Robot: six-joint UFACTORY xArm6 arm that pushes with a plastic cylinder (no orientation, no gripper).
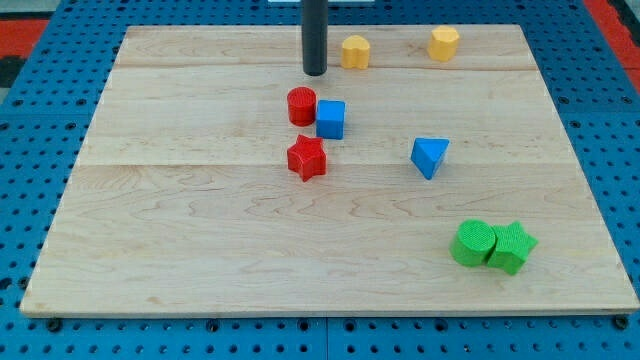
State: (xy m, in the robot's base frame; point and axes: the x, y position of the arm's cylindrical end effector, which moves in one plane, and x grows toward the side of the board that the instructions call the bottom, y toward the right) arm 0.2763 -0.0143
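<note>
My tip (pixel 314 73), a bare rod with no jaws and holding nothing, stands just behind the red cylinder (pixel 301 106) and adjoining blue cube (pixel 331 119), a yellow block (pixel 355 51) to its right.

No text, label, brand, number or sign can be read anywhere in this view. The pale wooden board (pixel 200 250) shows only its grain, the blue perforated surface (pixel 30 130) under it shows only rows of holes, and the small coloured plastic blocks carry plain faces without any marking. The straight dark rod (pixel 314 30) also has no lettering on it.
</note>
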